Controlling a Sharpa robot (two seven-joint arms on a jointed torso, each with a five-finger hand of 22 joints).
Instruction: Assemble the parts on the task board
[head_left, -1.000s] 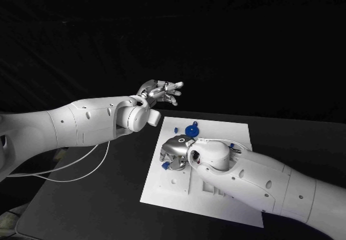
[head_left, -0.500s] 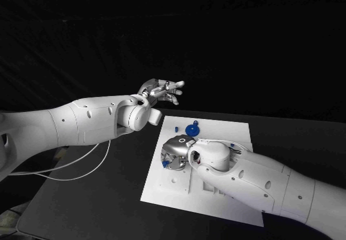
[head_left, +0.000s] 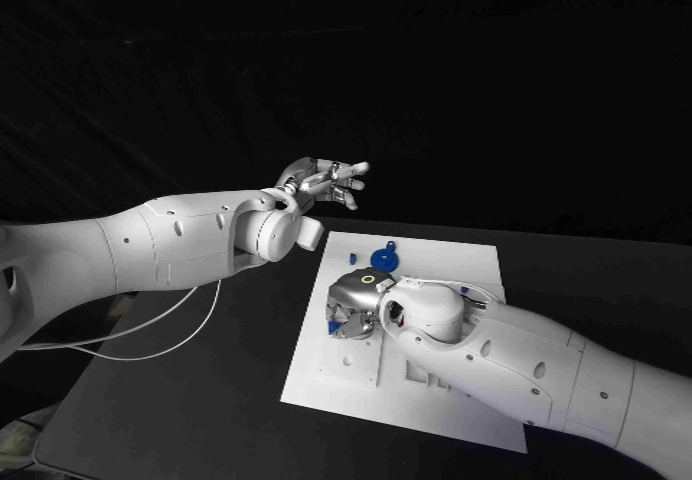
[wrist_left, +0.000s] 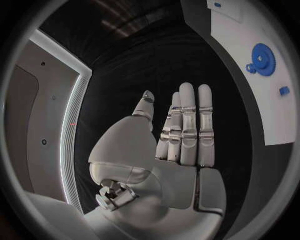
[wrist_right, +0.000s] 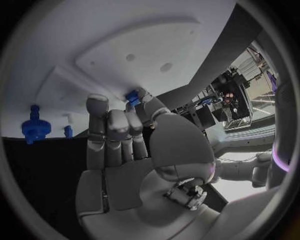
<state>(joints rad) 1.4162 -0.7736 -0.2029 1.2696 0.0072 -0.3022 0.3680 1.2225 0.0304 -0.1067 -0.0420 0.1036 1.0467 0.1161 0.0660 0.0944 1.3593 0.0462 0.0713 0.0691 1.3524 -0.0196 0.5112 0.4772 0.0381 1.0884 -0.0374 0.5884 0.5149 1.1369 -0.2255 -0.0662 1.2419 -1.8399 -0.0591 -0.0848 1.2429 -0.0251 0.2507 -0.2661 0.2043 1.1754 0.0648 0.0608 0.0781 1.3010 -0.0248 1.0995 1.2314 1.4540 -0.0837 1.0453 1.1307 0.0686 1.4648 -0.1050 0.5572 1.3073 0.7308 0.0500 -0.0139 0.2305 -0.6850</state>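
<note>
While the left hand (head_left: 325, 182) hovers with fingers released, the right hand (wrist_right: 134, 145) pinches a small blue part (wrist_right: 132, 97).

Black worktop (head_left: 202, 400), matte, running from the near left corner back to the dark backdrop. White task board (head_left: 433, 400) lies flat on it, roughly centred, turned slightly so its near right corner points toward the front edge. Board rests fully on the surface, dark margin visible on its left and far right sides. A thin white cable (head_left: 152, 335) hangs in a loop over the worktop's left part; can't tell if it touches.
</note>
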